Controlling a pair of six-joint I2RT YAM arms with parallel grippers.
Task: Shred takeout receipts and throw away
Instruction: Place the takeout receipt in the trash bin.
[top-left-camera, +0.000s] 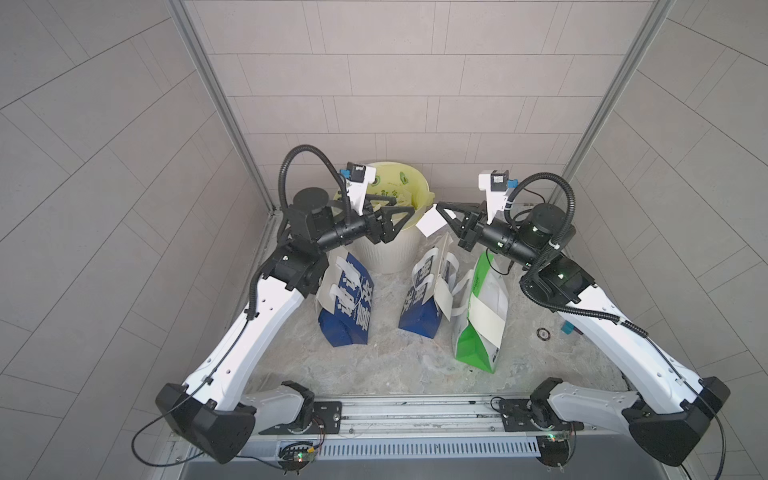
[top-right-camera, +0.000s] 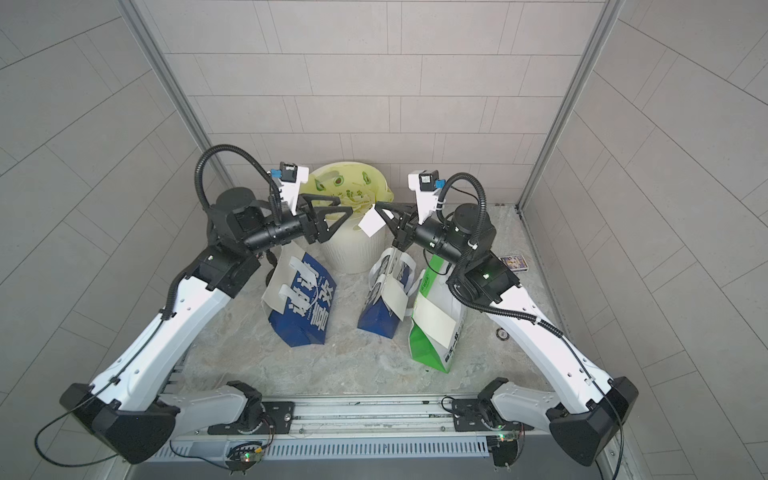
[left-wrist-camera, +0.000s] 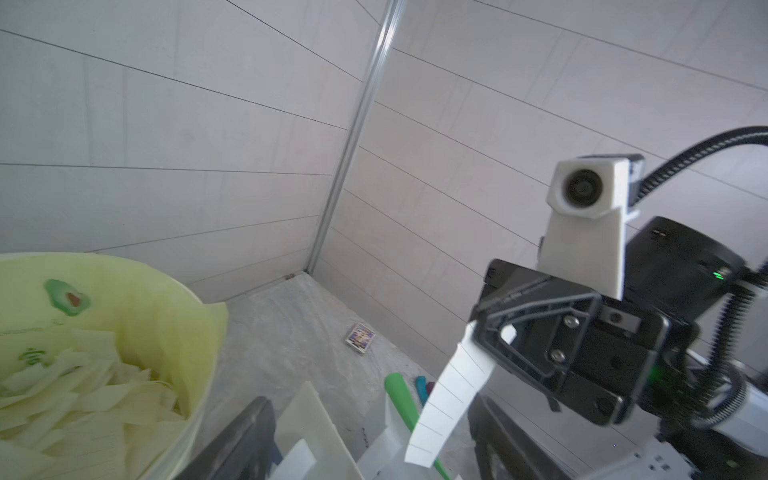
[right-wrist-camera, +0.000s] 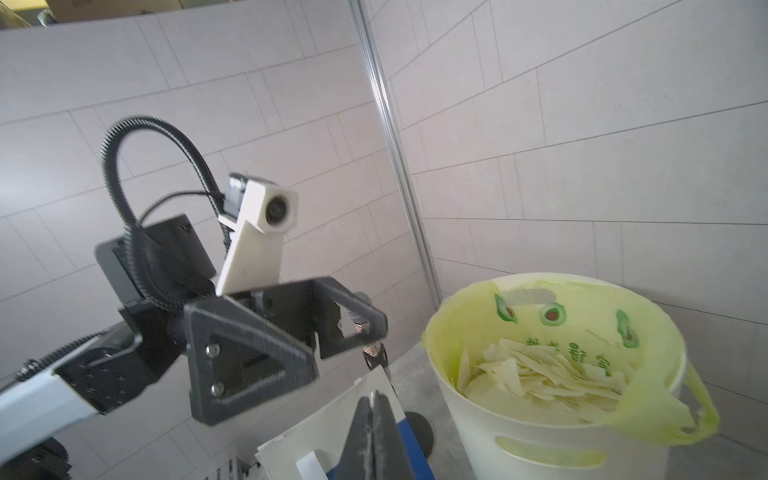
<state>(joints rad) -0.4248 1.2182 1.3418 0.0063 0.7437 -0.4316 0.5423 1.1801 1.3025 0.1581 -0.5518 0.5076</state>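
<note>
My right gripper (left-wrist-camera: 482, 330) is clamped on the upper end of a receipt strip (left-wrist-camera: 446, 395); the strip hangs limp below its jaws. My left gripper (right-wrist-camera: 349, 345) stands wide, apparently empty, though blur leaves doubt. Paper: light, floppy, tears readily. Best pinched at an edge, close beside the right grip. The bin (right-wrist-camera: 478, 409) lies beyond the left tips.
</note>
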